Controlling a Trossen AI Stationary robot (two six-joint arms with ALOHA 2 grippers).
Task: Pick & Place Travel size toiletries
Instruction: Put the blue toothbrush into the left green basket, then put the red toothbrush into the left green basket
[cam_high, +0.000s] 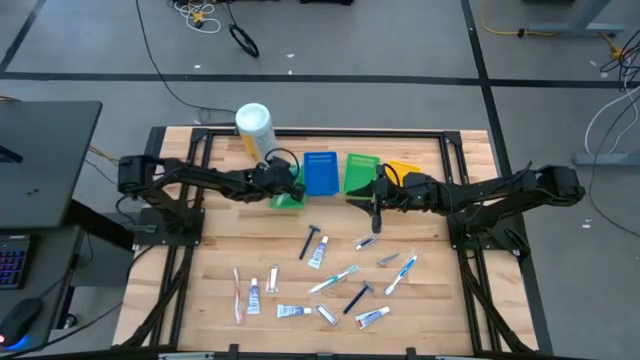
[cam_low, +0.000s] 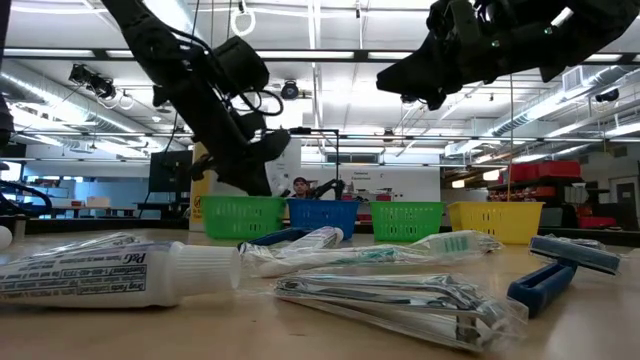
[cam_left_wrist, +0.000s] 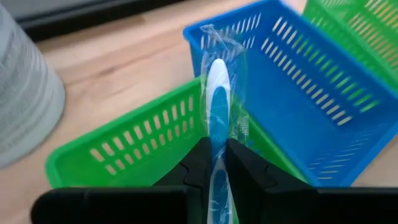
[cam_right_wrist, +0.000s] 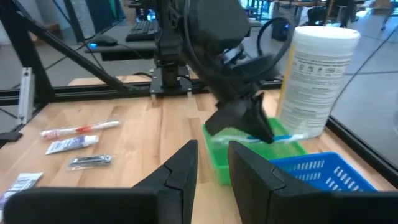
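Left gripper (cam_left_wrist: 216, 163) pinched a wrapped toothbrush (cam_left_wrist: 217, 106) over the green bin (cam_left_wrist: 118, 146), frame centre. Right gripper (cam_right_wrist: 211, 165) hung spread, empty, above the table. Risk: a tilted release could bounce the toothbrush off the rim into the blue bin (cam_left_wrist: 323, 124).

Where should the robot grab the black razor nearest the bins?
Grab the middle of its thin handle, coming straight down with the fingers across it. The black razor lies flat on the table, and the open right hand hangs close by.
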